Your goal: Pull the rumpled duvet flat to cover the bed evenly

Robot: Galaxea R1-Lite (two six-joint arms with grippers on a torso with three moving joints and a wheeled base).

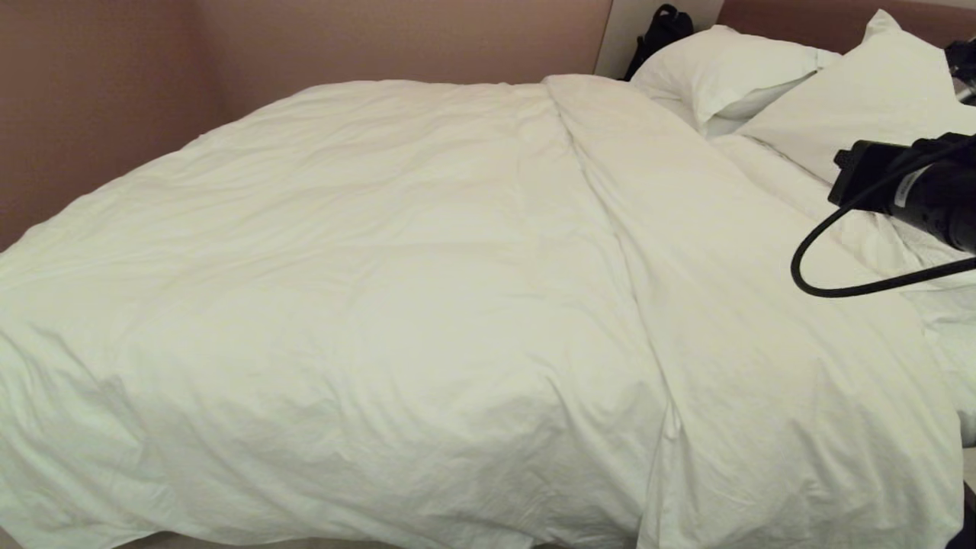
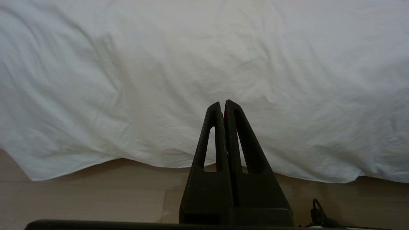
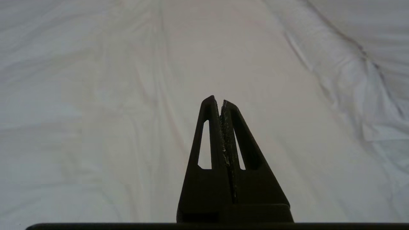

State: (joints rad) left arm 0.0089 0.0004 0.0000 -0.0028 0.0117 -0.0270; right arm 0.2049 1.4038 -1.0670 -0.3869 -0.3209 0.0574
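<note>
right gripper [image 3: 220, 101] closed and empty above duvet [image 1: 427, 305], left gripper [image 2: 222, 103] closed by duvet's hanging edge, floor [image 2: 80, 198] below

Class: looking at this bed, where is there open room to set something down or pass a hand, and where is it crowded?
Open: the broad duvet top, and the floor strip below its hanging edge. Crowded: the pillows near the right tool's arm.
</note>
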